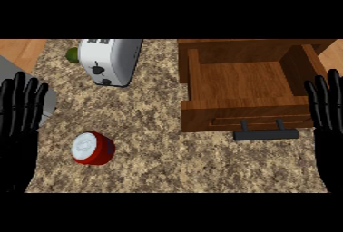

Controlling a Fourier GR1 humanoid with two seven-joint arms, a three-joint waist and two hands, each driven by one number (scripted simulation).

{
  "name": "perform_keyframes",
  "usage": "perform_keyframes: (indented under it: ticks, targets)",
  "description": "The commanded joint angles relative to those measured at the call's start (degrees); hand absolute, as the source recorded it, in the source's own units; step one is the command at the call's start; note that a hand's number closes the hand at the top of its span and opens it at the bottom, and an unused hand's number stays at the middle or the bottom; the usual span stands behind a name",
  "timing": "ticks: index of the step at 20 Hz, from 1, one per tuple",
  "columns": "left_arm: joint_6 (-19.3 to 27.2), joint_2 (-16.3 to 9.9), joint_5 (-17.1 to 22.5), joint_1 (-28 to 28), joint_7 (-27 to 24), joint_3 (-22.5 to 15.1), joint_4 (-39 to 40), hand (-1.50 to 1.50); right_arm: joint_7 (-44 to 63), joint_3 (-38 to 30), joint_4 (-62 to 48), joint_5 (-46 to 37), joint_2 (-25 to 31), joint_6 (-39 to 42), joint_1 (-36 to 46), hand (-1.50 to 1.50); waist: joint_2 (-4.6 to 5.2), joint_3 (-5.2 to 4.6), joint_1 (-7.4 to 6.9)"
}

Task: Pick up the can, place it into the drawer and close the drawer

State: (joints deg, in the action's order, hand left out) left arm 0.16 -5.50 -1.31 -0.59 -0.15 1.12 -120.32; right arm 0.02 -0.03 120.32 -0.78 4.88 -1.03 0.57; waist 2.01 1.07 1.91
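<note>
A red can (93, 148) with a white lid stands upright on the speckled counter, lower left of the middle. The wooden drawer (241, 113) is pulled open at the upper right, its inside bare, with a dark handle (266, 134) on its front. My left hand (19, 118) rests open at the view's left edge, fingers up, left of the can and apart from it. At the right edge my right hand (327, 113) is open too, fingers up, beside the drawer's right side.
A white toaster (109, 60) sits at the back left of the counter (167, 158), with a green object (71, 54) partly hidden behind it. A wooden floor shows at the far corners.
</note>
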Motion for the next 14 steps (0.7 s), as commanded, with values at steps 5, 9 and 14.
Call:
perform_keyframes:
  ticks: [5,9,14]
  targets:
    - [-13.7,-2.8,11.3,-1.7,-3.3,-5.5,-2.3,-1.5,-1.0,0.8,-0.8,-3.4,-1.2,-2.2,2.0,-1.5,-2.11,-1.15,-2.23]
    - [-12.4,-5.6,9.5,-9.6,11.6,-7.3,-2.4,-1.5,13.6,-1.0,-0.9,-0.8,0.0,-2.3,-3.6,-1.5,-2.22,-1.1,-2.27]
    - [-12.0,-5.5,8.6,-10.8,15.1,-7.1,-6.3,-1.5,11.6,0.7,0.9,-2.7,-0.8,-1.6,-8.9,-1.5,-2.12,-1.06,-1.89]
